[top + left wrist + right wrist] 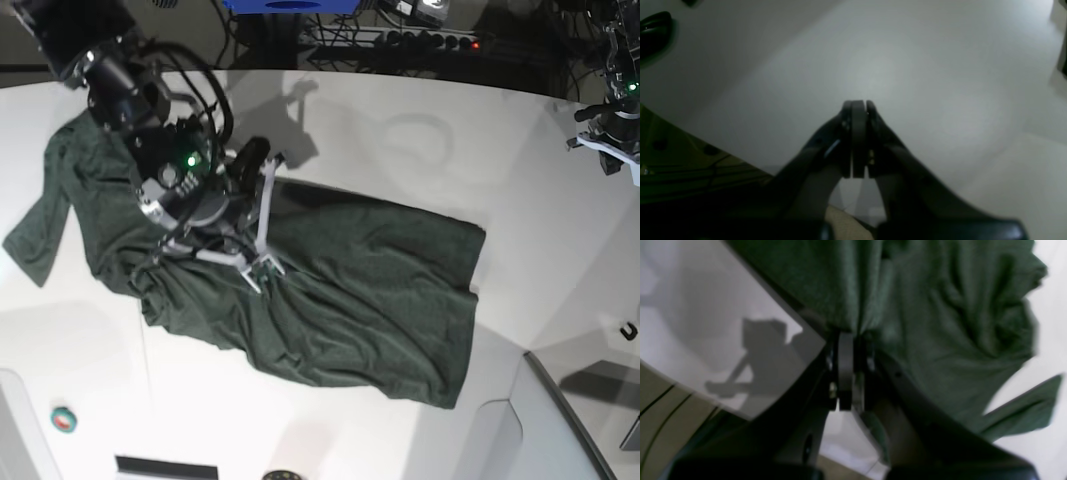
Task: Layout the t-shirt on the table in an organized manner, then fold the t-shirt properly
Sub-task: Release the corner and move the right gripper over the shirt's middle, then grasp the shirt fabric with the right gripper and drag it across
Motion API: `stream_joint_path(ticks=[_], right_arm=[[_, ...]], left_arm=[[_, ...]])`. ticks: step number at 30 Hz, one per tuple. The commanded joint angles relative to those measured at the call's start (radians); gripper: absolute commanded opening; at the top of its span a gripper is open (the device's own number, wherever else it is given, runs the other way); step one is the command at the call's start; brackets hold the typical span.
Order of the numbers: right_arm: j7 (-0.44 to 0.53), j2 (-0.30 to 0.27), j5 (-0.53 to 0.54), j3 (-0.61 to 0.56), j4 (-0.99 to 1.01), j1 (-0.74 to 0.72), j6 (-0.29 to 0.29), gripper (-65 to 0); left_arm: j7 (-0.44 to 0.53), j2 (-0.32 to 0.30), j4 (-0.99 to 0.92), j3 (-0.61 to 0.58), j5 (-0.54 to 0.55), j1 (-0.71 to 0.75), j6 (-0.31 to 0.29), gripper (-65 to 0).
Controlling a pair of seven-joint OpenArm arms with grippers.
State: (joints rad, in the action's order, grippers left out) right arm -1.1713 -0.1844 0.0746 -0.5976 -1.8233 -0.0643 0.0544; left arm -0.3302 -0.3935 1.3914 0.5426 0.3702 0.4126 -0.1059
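The dark green t-shirt (350,290) lies spread but wrinkled across the white table (400,130), with one sleeve at the far left. My right gripper (262,270) is raised above the shirt's upper middle. In the right wrist view the right gripper (850,336) is shut, and the t-shirt (940,323) bunches into folds at its tips. My left gripper (858,103) is shut with nothing in it and hangs over the bare table (907,66). The left arm (615,130) stands at the base view's far right edge, away from the shirt.
A grey angled panel (560,420) sits at the table's front right corner. A small round red and teal object (63,418) lies near the front left. A small dark hook-like item (628,330) is at the right edge. Cables and a power strip (420,40) run behind the table.
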Motion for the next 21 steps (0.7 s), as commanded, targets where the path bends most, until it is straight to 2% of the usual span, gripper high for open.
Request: stream_joint_path(ticks=[1, 3, 6, 8, 9, 11, 15, 18, 21], right_arm=[[0.008, -0.002, -0.008, 0.011, 0.032, -0.035, 0.02, -63.2], [0.009, 0.003, -0.006, 0.011, 0.142, -0.079, 0.042, -58.2], [0.069, 0.004, -0.008, 0.012, 0.274, -0.131, 0.045, -37.8], [0.113, 0.004, -0.009, 0.06, 0.319, -0.147, 0.038, -23.4], [0.115, 0.004, -0.009, 0.081, 0.32, -0.147, 0.019, -20.4], [0.107, 0.0, -0.009, 0.057, 0.245, -0.125, -0.032, -22.7], [0.13, -0.013, -0.009, -0.173, 0.089, -0.05, -0.054, -23.7], [0.205, 0.032, -0.011, -0.259, 0.101, -0.052, -0.066, -24.0], [0.251, 0.124, -0.011, -0.27, 0.218, -0.098, -0.106, -23.9]], left_arm=[[0.024, -0.02, 0.018, 0.01, 0.003, -0.001, 0.004, -65.0], [0.026, -0.02, 0.018, 0.01, 0.003, -0.001, 0.004, -65.0], [0.026, -0.02, 0.018, 0.012, 0.003, -0.001, 0.004, -65.0], [0.026, -0.02, 0.018, 0.014, 0.003, -0.001, 0.004, -65.0], [0.026, -0.02, 0.018, 0.014, 0.003, 0.001, 0.004, -65.0], [0.026, -0.018, 0.018, 0.014, 0.003, 0.001, 0.004, -65.0], [0.026, -0.015, 0.018, 0.015, 0.003, 0.002, 0.004, -65.0], [0.024, -0.014, 0.042, 0.017, 0.003, 0.007, 0.004, -65.0], [0.026, -0.015, 0.099, 0.018, 0.003, 0.055, 0.005, -65.0]])
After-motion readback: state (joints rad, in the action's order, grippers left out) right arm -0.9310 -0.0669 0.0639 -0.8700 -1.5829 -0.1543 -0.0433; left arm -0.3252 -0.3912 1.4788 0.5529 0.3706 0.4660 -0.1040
